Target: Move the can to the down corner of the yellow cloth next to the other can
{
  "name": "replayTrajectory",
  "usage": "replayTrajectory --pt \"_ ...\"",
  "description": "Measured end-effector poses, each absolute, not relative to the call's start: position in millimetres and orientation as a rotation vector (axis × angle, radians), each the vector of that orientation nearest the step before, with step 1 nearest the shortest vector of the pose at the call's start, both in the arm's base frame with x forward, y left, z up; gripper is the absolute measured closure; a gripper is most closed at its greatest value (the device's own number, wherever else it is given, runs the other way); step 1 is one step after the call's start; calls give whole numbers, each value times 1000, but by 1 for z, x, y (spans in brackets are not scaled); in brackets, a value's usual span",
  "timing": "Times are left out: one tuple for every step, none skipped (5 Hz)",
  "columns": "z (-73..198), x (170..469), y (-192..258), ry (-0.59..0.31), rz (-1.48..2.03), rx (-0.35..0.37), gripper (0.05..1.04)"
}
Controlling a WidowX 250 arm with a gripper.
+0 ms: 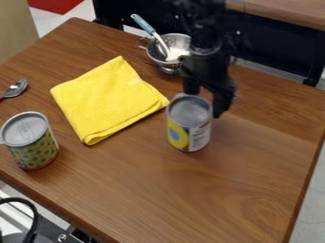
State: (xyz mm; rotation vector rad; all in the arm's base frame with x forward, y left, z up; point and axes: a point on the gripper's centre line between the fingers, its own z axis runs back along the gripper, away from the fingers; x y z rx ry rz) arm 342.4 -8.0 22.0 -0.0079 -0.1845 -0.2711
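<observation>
Okay, in the camera view your silver-topped can (189,135) stands upright just beside the yellow cloth's (105,99) right corner. Right of the cloth, your gripper (204,103) hangs wide at that can, its grip unclear. Left of the cloth stands the other can (33,149).

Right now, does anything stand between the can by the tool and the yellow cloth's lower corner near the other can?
Nothing visible does: from the yellow-and-blue-labelled can to the lower corner of the yellow cloth, the way runs over wooden tabletop. The dotted can stands beyond that corner, not in between.
</observation>
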Motion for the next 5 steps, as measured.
replayTrajectory --pt "25 322 2 -191 -286 0 85" --pt "25 301 17 -179 -298 11 85" --pt "24 288 32 -187 -302 24 85" --pt "25 280 45 -196 -302 22 85" --pt "25 274 54 -187 -295 24 85"
